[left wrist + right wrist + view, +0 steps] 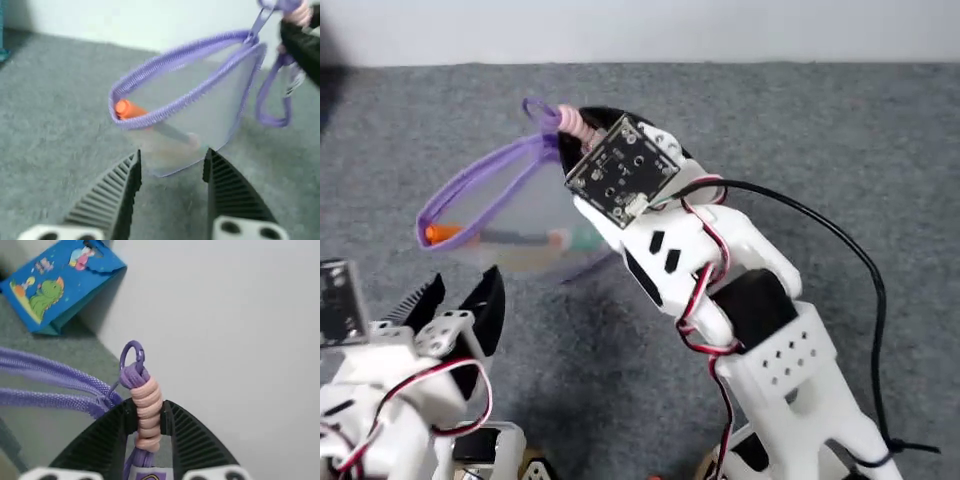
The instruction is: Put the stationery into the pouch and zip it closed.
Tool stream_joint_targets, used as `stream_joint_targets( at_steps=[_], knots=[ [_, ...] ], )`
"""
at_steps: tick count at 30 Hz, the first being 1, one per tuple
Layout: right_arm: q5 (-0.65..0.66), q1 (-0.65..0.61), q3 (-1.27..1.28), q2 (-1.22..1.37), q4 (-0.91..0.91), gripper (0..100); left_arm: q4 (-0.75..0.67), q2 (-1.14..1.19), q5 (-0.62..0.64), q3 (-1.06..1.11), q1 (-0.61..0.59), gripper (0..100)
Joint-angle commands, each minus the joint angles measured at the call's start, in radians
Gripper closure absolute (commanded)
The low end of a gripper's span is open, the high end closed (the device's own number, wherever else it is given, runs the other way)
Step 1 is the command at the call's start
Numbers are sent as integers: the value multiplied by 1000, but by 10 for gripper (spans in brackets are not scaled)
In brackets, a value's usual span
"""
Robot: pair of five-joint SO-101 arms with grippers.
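A clear pouch (525, 215) with a purple zipper rim (185, 82) stands on the grey table with its mouth gaping. Inside it lie an orange-capped pen (129, 109) and other stationery (560, 240). My right gripper (148, 422) is shut on the pouch's pink coiled pull cord (146, 407) with its purple loop (542, 112), holding that end of the pouch up. My left gripper (171, 170) is open just in front of the pouch's near side, nothing between its fingers; the high view has it (460, 295) at the lower left.
A blue bag with cartoon prints (60, 282) stands against the white wall. Grey carpet-like table surface (840, 160) spreads to the right of the right arm. A black cable (820, 225) trails from the right arm.
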Motion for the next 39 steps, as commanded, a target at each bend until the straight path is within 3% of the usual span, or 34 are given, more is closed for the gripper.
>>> stream_joint_targets(
  at_steps=[1,9,17,25,35,39],
  knots=[
    [28,12,-68,-82,170,991,-35,0,-11,54,-29,810],
    [23,94,-66,-166,644,991,-336,23,-54,242,-48,874],
    [21,220,-66,-197,843,991,-267,81,-54,85,-46,881],
    [28,341,74,-222,730,991,-218,80,-57,91,-54,881],
    [21,337,161,-387,634,991,-230,86,-54,150,-55,881],
    [28,260,161,-447,642,991,-325,87,-52,245,-52,881]
  ],
)
